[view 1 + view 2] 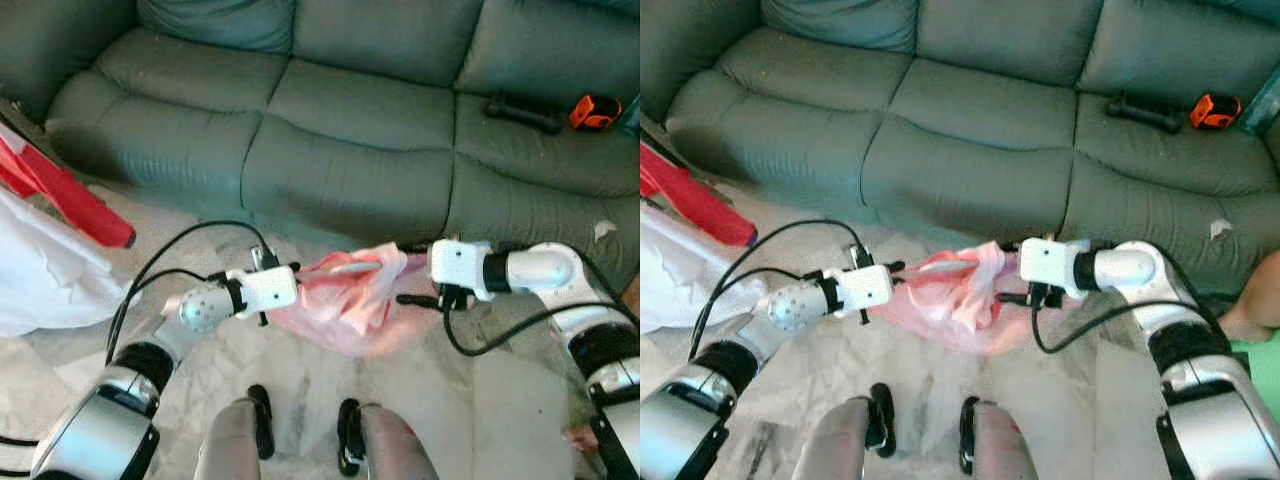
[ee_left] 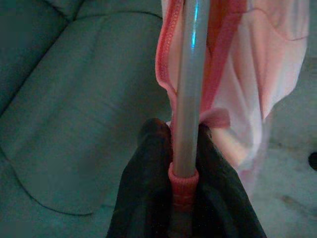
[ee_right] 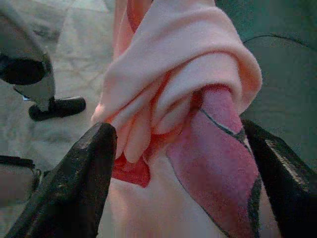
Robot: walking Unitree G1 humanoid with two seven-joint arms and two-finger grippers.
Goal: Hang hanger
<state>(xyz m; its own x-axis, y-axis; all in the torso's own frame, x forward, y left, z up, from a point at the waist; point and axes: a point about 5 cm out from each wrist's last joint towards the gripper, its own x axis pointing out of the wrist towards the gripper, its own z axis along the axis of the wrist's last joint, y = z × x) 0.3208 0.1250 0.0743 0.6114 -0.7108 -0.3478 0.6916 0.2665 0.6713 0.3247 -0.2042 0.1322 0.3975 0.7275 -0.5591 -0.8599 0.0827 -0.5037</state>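
Observation:
A pink garment [image 1: 350,300] hangs bunched on a hanger between my two arms, above the marble floor in front of the sofa. The hanger's silver bar [image 2: 190,89] has a pink end cap, and my left gripper [image 1: 293,276] is shut on it just above that cap, one black finger [image 2: 148,168] on each side. My right gripper [image 1: 410,272] is at the garment's other side. It is open, its fingers [image 3: 84,168] spread wide around the folded cloth and a pink hanger arm [image 3: 218,163], without pinching them.
A green sofa [image 1: 340,110] fills the back, with a black tool [image 1: 522,110] and an orange tape measure [image 1: 595,110] on its right seat. A red object [image 1: 60,190] and white cloth [image 1: 40,270] lie left. A person's foot [image 1: 1250,315] is at the right.

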